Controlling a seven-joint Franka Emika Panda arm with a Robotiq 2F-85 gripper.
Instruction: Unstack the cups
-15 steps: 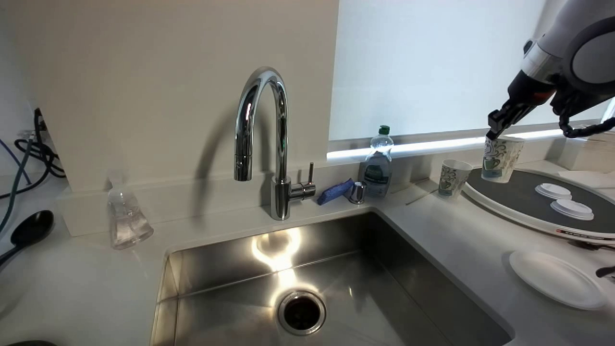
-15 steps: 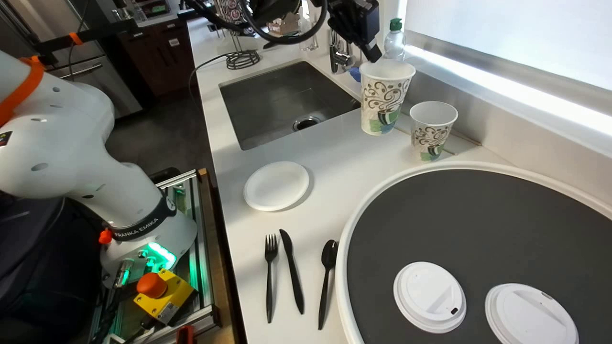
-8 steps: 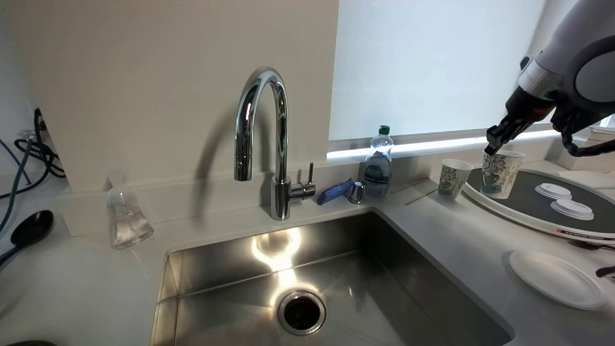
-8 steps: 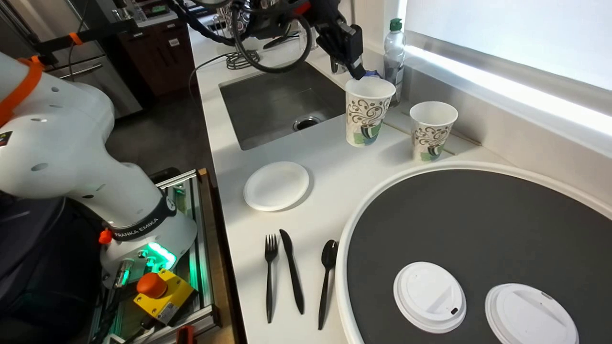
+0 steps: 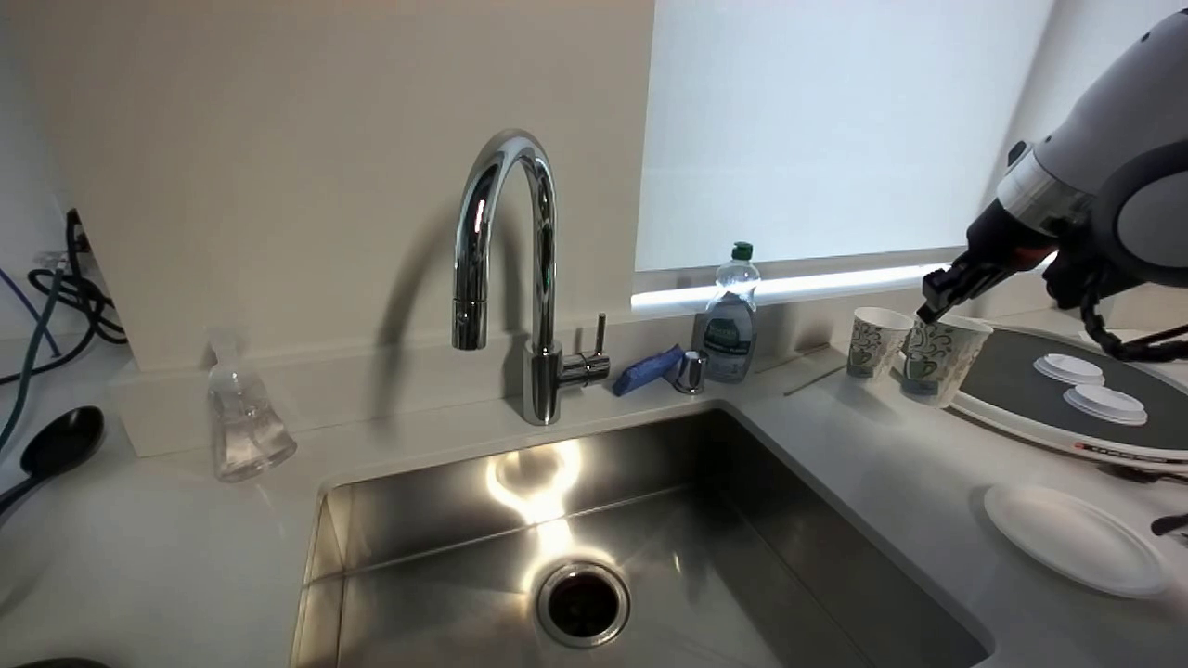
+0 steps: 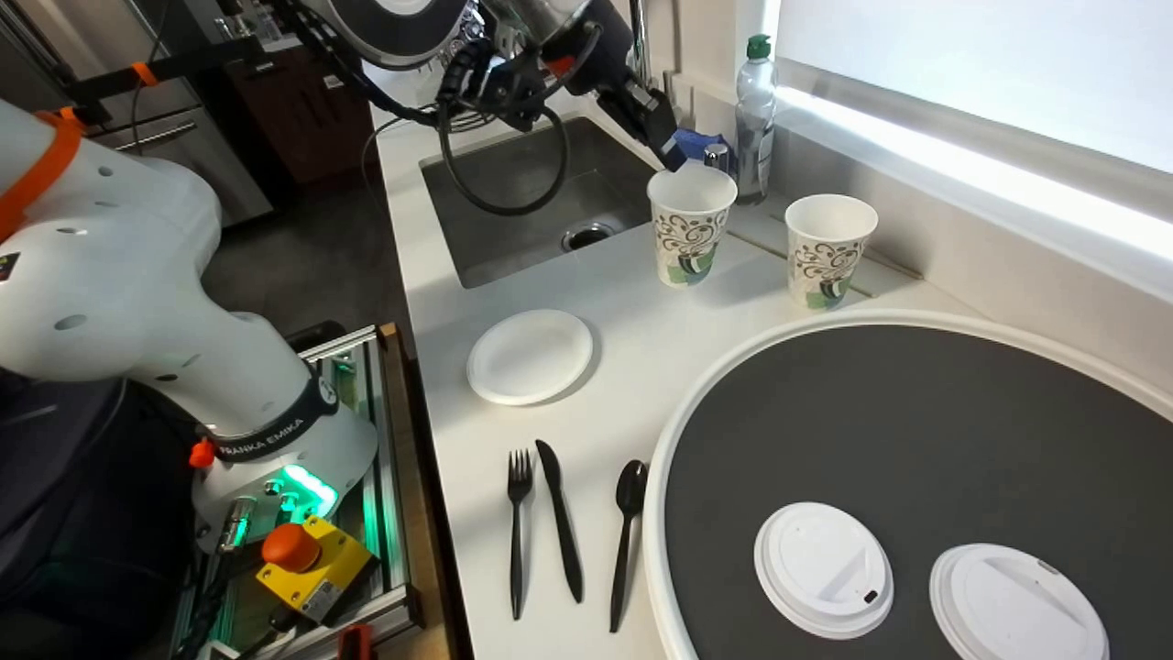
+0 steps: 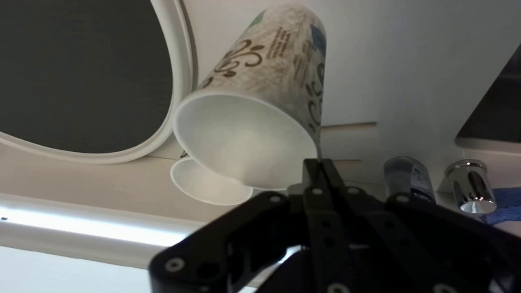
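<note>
So the gripper point(image 7: 319, 163) has its jaws pinched nearly together, with the rim of the held cup point(image 6: 689, 236) caught between them at one side. That cup is mouth up, and honestly I can't tell if its base touches the counter point(image 6: 632, 321) or hangs just above it. The other cup point(image 6: 825, 261) stands upright on the counter, just beside the round tray point(image 6: 871, 394); they're apart, with a strip of counter between them in an exterior view. Two lids point(image 6: 822, 568) lie on the tray. The plate point(image 6: 530, 357) is between the tray and the sink point(image 5: 445, 603), and the fork point(image 6: 518, 532), knife point(image 6: 561, 522) and spoon point(image 6: 629, 541) are laid out side by side, spoon closest to the tray. Behind the sink, in both exterior views, you've got the faucet point(image 5: 541, 380), the green-capped soap point(image 5: 730, 325) and a blue thing point(image 5: 645, 371) I can't make out, right beside a chrome piece point(image 5: 691, 373).
</note>
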